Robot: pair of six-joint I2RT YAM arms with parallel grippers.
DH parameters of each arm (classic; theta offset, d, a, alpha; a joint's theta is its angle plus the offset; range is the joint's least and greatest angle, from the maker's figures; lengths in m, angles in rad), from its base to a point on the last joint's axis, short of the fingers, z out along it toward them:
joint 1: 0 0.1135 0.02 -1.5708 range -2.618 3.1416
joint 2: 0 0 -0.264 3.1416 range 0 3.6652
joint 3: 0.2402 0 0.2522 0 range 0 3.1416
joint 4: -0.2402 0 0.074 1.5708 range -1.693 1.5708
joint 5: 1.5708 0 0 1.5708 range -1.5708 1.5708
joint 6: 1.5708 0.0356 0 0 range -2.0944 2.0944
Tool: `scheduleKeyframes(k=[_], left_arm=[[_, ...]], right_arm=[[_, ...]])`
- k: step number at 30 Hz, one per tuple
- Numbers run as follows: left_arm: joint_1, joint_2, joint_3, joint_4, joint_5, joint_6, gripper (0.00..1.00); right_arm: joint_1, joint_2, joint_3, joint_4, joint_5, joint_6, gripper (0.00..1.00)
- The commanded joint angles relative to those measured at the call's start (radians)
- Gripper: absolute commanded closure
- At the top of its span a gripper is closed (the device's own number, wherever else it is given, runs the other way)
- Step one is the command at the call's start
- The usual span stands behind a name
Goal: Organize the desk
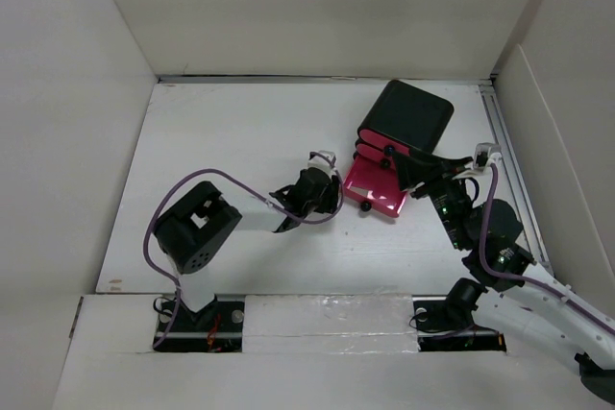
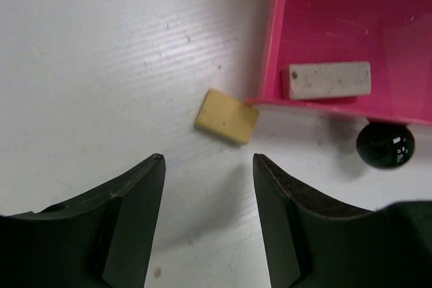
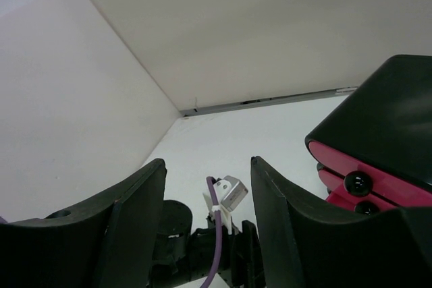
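Observation:
The desk (image 1: 221,141) is a white tabletop. On it, in the left wrist view, a small yellow block (image 2: 226,117) lies just outside the corner of an open pink drawer (image 2: 337,18). A whitish speckled block (image 2: 327,79) lies inside the drawer, whose black knob (image 2: 385,144) is at the right. My left gripper (image 2: 209,160) hovers open just short of the yellow block, holding nothing. My right gripper (image 3: 208,161) is open and empty, raised beside the cabinet (image 3: 385,119) and facing the left arm.
The black cabinet (image 1: 413,112) with pink drawers stands at the back right, its bottom drawer (image 1: 377,197) pulled out toward the left gripper (image 1: 332,194). The right gripper (image 1: 408,168) hangs over the drawer fronts. White walls enclose the desk on three sides.

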Motion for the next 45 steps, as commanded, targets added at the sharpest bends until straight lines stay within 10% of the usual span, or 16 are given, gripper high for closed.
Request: scheduleKeyframes(k=[1, 23, 35, 45], left_arm=[[0.006, 0.053, 0.066, 0.024, -0.015, 0.064, 0.49], [0.0, 0.176, 0.171, -0.08, -0.066, 0.176, 0.68], [0.0, -0.044, 0.051, -0.126, -0.096, 0.09, 0.88], [-0.009, -0.096, 0.18, -0.079, 0.114, 0.074, 0.88]], right_arm=[[-0.006, -0.007, 0.016, 0.034, -0.009, -0.005, 0.41], [-0.006, -0.014, 0.016, 0.029, -0.001, -0.007, 0.41], [-0.006, -0.004, 0.016, 0.037, -0.01, -0.004, 0.41], [-0.006, -0.018, 0.015, 0.035, -0.02, -0.001, 0.41]])
